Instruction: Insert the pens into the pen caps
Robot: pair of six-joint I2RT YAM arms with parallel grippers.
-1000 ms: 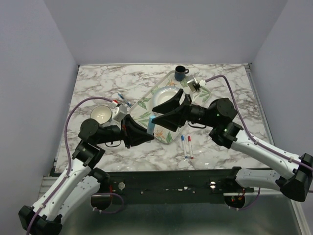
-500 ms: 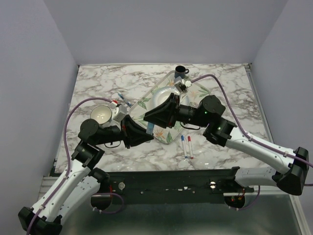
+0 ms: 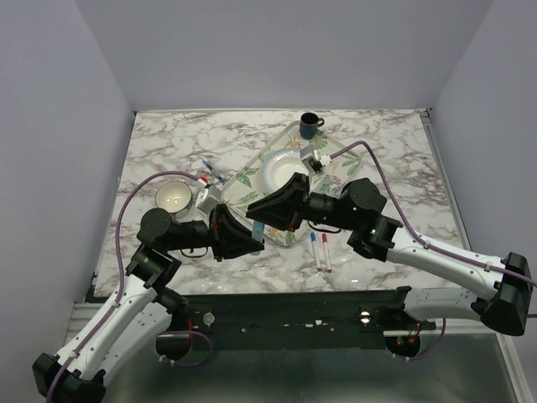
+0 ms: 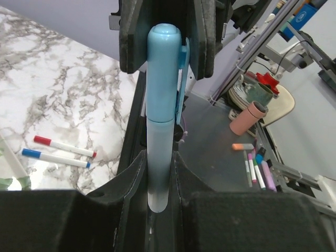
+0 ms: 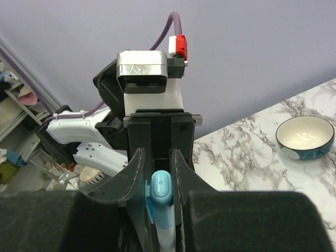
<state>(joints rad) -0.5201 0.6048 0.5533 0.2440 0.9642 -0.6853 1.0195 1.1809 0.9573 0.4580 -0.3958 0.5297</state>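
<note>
Robot lab: enclosed marble table, metal shelving.

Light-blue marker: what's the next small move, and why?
Probably open the right gripper and back it off. The light-blue cap looks seated on the marker barrel, no gap showing at the seam, and the left gripper is shut on the barrel, so the marker shouldn't drop.

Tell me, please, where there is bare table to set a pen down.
The table is bare between the tray and its right edge, and in the far-left corner beyond the bowl. The near centre is crowded: the left gripper and right gripper clamp the light-blue marker at the tray's near edge, two white markers beside.
</note>
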